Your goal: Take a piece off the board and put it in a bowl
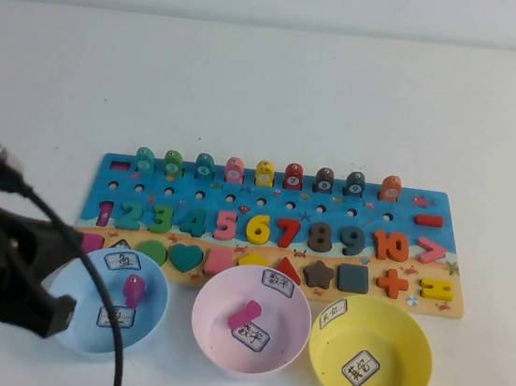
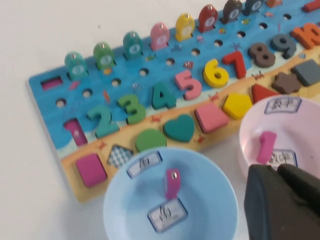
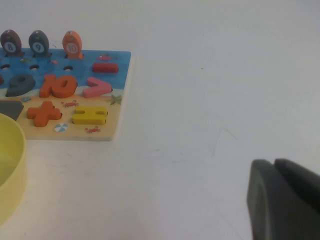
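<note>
We see the piece (image 1: 135, 290) standing inside the bowl (image 1: 72, 330), between its two labels. The bowl sits on the desk (image 1: 270, 91) just beside the board (image 1: 274, 216). The left end effector (image 2: 280, 202) hangs next to the bowl, closed and empty. The right end effector (image 3: 285, 197) is off past the board's far end, closed too.

left pincer (image 2: 280, 200) cropped, bowl (image 1: 81, 327) rim partly hidden by arm
</note>
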Available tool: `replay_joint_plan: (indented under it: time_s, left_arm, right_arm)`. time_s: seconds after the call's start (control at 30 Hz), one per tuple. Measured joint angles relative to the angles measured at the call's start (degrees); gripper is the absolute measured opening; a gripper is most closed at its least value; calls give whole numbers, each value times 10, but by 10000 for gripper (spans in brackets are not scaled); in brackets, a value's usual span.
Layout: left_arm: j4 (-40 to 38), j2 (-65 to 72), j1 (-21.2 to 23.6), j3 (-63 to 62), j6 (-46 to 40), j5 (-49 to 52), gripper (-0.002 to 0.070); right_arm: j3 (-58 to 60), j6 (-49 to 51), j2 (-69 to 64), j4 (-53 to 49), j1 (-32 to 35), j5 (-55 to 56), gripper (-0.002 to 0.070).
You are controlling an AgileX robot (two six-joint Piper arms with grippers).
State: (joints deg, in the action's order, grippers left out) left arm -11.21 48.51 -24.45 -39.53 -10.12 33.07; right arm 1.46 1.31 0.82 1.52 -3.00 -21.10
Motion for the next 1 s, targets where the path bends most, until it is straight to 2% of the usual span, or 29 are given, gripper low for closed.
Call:
replay_joint_plan:
  time_s: [0.27, 0.57, 0.7, 0.93, 1.0]
  left_arm:
    - [-6, -75, 0, 52, 13, 40, -1]
    - [46, -79, 0, 61, 14, 34, -2]
    - [46, -93, 0, 128, 10, -78, -2]
    - [43, -193, 0, 341, 36, -442, -3]
    - [42, -232, 0, 390, 49, -501, -3]
  right_arm:
    - [0, 0, 0, 0, 0, 0, -17]
    - [0, 0, 0, 0, 0, 0, -17]
    - [0, 0, 0, 0, 0, 0, -17]
    - [0, 0, 0, 0, 0, 0, -17]
    - [0, 0, 0, 0, 0, 0, -17]
